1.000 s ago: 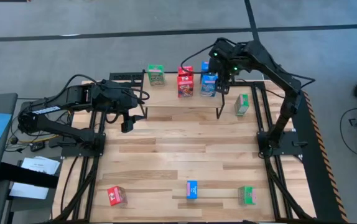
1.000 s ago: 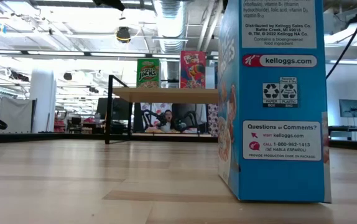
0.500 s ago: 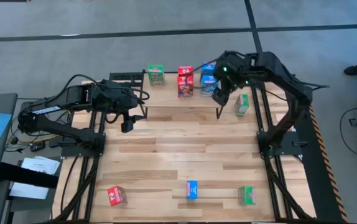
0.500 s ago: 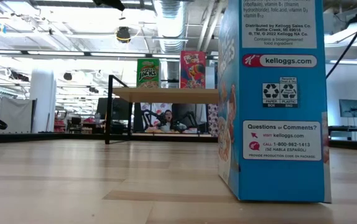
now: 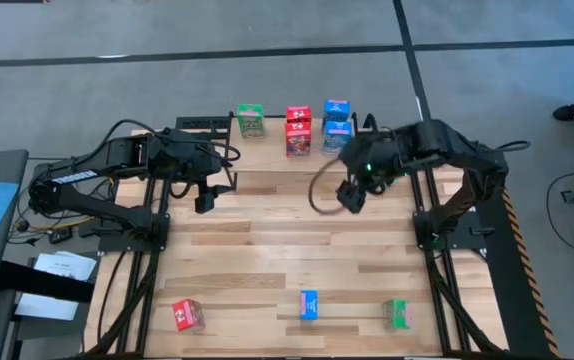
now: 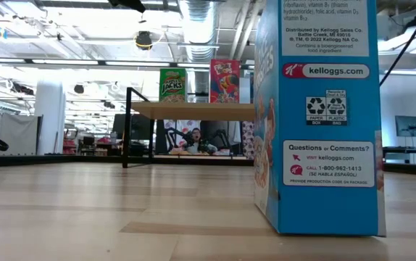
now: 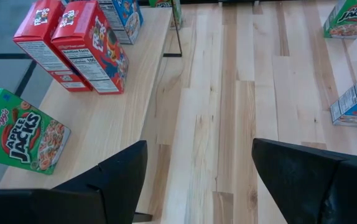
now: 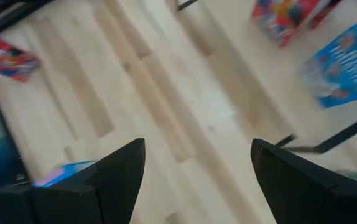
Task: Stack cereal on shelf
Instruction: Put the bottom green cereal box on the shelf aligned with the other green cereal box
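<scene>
The shelf stands at the table's far middle. On its top stand a green cereal box, two red ones and two blue ones; they also show in the left wrist view. A red box, a blue box and a green box stand along the near edge. My right gripper is open and empty over the table, just in front of the shelf's right end. My left gripper is open and empty by the shelf's left end.
The blue near-edge box fills the right of the low view, close to the camera. The right arm reaches over the table to the right of the shelf. Bare slats lie between the shelf and the near row.
My right gripper has drawn back from the blue boxes on the shelf, going toward the table's near edge and a little left, and now hangs in front of the shelf. The boxes on the shelf have stayed put.
</scene>
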Controlling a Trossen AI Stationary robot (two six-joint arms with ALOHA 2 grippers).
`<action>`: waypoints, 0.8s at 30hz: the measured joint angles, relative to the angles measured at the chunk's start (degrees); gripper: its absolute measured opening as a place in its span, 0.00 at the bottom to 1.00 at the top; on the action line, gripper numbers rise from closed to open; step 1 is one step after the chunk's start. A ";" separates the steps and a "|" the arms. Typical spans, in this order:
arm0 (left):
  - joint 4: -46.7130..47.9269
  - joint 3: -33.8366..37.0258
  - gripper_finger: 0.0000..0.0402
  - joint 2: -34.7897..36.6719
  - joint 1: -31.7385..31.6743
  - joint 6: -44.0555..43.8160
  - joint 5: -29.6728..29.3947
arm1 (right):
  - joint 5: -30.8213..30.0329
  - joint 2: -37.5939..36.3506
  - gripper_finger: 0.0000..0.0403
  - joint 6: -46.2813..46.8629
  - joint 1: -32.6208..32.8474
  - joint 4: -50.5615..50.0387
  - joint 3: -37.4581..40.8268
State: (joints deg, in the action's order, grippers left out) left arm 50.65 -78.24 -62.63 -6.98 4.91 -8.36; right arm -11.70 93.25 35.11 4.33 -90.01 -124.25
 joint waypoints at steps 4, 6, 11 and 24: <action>0.00 0.00 0.69 -0.01 0.02 0.00 0.00 | -0.03 0.02 0.79 7.77 5.73 0.00 0.00; 0.02 0.00 0.69 0.00 0.00 0.60 0.00 | -0.05 0.22 0.79 11.80 8.42 0.00 0.00; 0.02 0.00 0.69 0.00 0.00 10.91 -0.04 | -0.07 0.92 0.79 22.53 15.26 0.02 0.11; -0.03 0.00 0.69 -0.02 0.00 10.37 -0.02 | -0.05 4.83 0.79 53.22 32.19 -0.15 3.69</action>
State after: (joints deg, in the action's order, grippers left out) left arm 50.62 -78.24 -62.65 -6.98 15.28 -8.38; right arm -11.75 98.08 88.32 36.52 -90.16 -120.56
